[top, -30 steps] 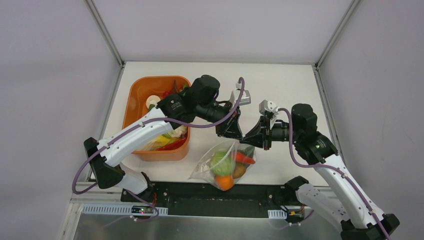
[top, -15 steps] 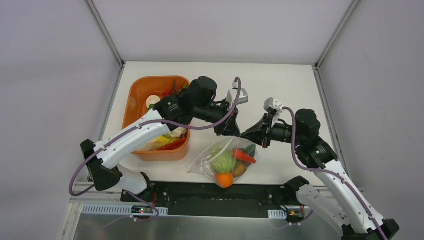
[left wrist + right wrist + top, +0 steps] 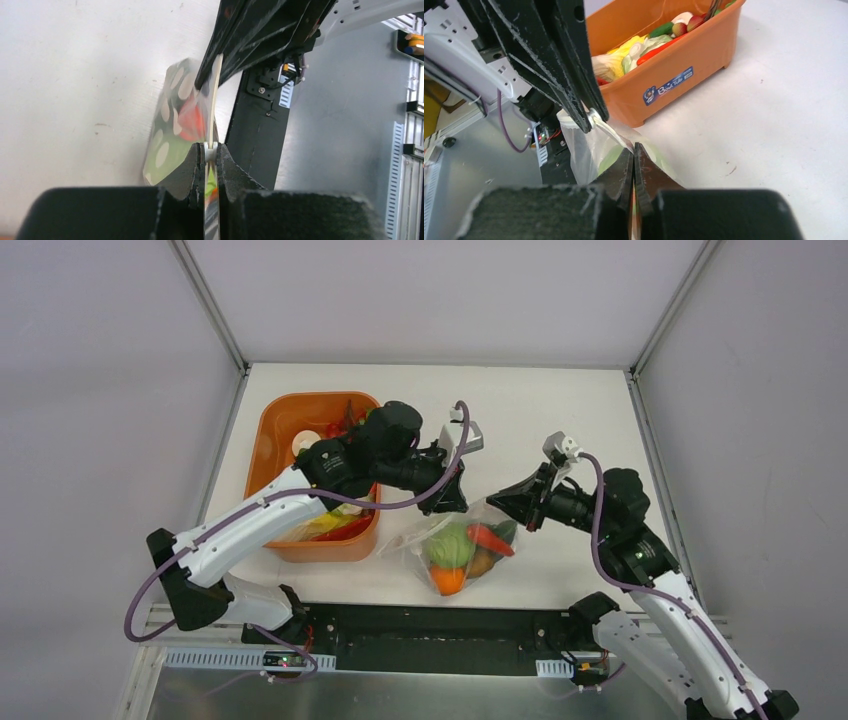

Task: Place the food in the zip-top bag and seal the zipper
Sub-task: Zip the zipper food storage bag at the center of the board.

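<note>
Zip-top bag [image 3: 425,540] hangs above the front of the worktop [image 3: 560,420] with its mouth held up and the food [image 3: 452,558] already inside, sagging toward the near edge. We have the left pincer [image 3: 452,506] closed tight on the zipper [image 3: 214,100], and the right pincer [image 3: 492,502] pinched fully shut on the same strip just beside it. The zipper's long axis runs straight from one pincer to the other, left to right across us. We judge the sealing stroke must follow that line, one pincer sliding outward while the other anchors
</note>
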`<state>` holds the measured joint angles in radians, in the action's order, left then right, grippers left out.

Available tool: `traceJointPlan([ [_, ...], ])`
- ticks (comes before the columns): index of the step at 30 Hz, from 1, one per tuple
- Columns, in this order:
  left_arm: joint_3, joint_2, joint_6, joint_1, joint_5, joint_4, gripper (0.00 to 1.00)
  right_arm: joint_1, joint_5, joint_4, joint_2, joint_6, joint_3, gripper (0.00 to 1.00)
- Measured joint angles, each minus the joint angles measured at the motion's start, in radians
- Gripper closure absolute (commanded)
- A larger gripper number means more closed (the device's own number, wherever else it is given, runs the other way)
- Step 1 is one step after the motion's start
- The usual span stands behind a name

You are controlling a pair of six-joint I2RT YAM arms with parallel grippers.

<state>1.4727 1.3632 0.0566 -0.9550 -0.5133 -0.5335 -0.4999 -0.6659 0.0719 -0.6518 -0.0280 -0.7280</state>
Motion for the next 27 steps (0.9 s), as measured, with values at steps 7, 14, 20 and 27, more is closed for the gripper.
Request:
traceJointPlan([
  [7,-0.042,-0.076,-0.011,0.000,0.086,-0.014,1.00,0.004,0.100,0.000,0.051,0.019,0.005,1.00],
  [14,-0.055,-0.115,-0.026,0.001,0.156,-0.054,1.00,0.006,0.221,0.015,0.076,0.027,0.007,1.00],
  [20,-0.085,-0.120,-0.024,0.002,0.179,-0.055,1.00,0.011,0.234,0.056,0.057,0.027,0.007,0.96],
  [27,-0.084,-0.092,-0.024,0.002,0.183,-0.061,1.00,0.021,0.190,0.119,0.024,0.040,-0.011,0.34],
])
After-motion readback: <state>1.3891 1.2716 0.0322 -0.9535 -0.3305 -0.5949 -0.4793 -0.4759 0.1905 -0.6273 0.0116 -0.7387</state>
